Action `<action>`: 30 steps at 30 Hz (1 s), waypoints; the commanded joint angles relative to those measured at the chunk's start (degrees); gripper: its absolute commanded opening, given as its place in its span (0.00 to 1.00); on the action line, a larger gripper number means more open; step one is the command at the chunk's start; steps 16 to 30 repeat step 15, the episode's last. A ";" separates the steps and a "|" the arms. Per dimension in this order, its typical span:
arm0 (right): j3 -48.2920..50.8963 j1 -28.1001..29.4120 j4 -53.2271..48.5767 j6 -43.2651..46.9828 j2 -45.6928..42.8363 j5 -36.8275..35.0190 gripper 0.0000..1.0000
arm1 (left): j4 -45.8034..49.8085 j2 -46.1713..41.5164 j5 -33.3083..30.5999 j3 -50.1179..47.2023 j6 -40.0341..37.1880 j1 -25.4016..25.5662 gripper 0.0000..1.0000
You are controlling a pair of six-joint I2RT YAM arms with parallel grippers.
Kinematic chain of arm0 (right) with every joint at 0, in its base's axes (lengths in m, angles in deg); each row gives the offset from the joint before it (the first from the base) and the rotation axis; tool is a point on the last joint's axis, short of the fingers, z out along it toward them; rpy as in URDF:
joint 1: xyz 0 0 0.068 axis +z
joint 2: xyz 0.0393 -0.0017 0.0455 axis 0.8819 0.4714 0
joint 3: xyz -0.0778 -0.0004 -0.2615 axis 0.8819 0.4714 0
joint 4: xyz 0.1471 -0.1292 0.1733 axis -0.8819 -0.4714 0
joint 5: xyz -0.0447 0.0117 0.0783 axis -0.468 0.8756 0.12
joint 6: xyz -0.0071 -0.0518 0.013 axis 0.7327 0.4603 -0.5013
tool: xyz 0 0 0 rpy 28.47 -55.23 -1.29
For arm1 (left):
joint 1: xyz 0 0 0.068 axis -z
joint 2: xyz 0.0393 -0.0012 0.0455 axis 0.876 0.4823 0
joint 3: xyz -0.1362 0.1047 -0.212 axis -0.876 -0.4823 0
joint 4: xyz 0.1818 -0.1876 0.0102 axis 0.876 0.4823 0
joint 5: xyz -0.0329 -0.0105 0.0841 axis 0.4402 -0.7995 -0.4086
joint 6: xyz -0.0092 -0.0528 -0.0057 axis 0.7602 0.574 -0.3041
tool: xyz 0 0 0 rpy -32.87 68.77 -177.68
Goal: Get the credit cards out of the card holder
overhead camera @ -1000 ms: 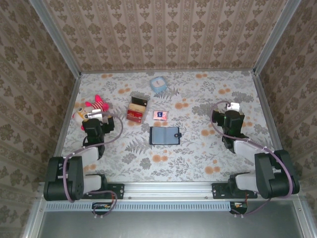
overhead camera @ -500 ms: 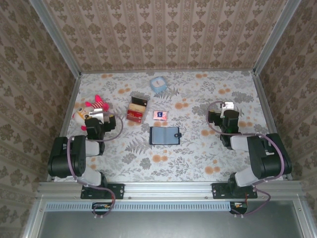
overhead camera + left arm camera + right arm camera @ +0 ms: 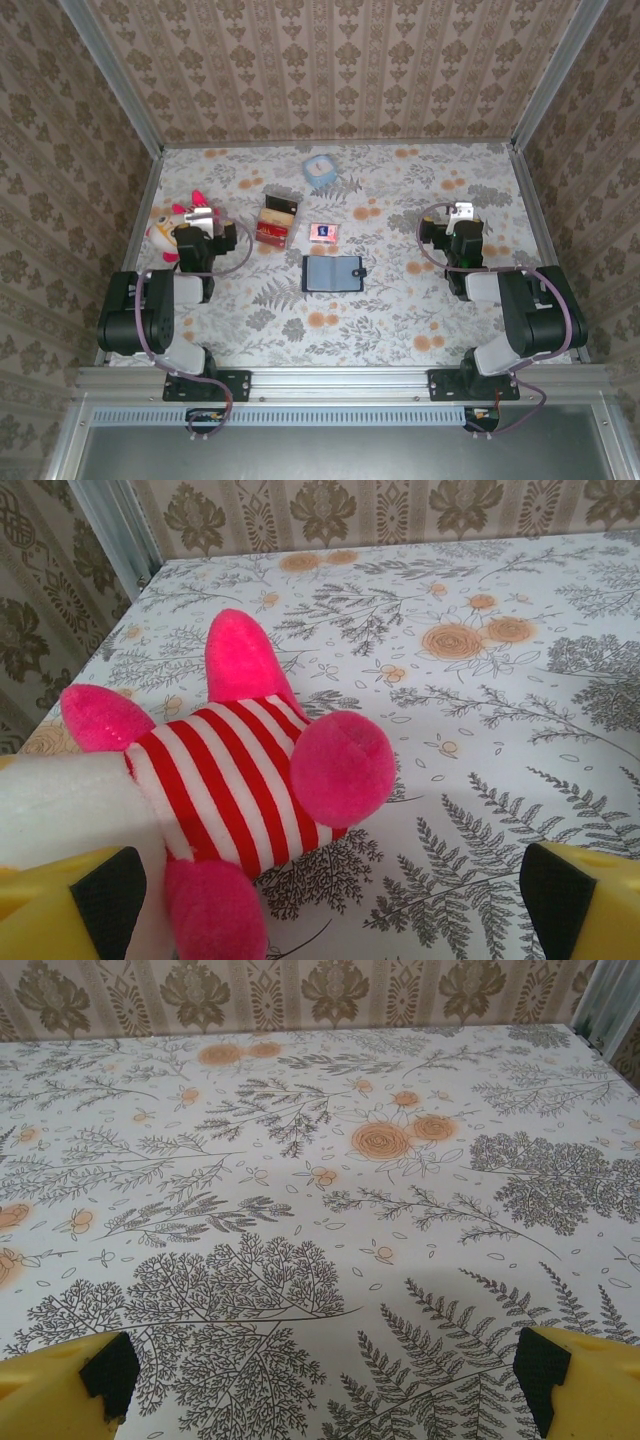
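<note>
The card holder point(image 3: 331, 273) lies flat at the middle of the table, dark navy with a snap tab on its right edge. The credit cards are hidden from view. My left gripper point(image 3: 203, 224) is at the left of the table, well left of the holder, open, with nothing between its yellow fingers point(image 3: 60, 915); in the left wrist view the left gripper point(image 3: 330, 895) faces a plush toy. My right gripper point(image 3: 461, 222) is to the holder's right, and the right gripper point(image 3: 325, 1375) is open over bare tablecloth.
A pink, red-and-white striped plush toy point(image 3: 240, 780) lies just ahead of my left gripper, against its left finger. Behind the holder stand a red-and-tan box point(image 3: 278, 220) and a small pink box point(image 3: 323, 232). A light blue object point(image 3: 320, 170) sits near the back wall.
Both arms have folded back, their elbows now raised near the bases. Each gripper has shifted slightly toward the back of the table. Both stay open, and the objects have not moved.
</note>
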 commanded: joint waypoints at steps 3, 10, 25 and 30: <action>0.41 -0.37 2.20 0.25 0.70 1.01 1.00 | 1.52 0.30 -0.63 0.94 -1.02 0.07 1.00; 0.47 -0.37 2.15 0.26 0.60 1.04 1.00 | 2.69 0.32 2.41 1.56 -1.40 -0.56 1.00; 1.15 -0.33 3.28 0.54 0.46 1.62 1.00 | 2.18 0.39 2.35 1.37 -1.53 -0.55 1.00; 1.15 -0.33 3.28 0.54 0.46 1.62 1.00 | 2.18 0.39 2.35 1.37 -1.53 -0.55 1.00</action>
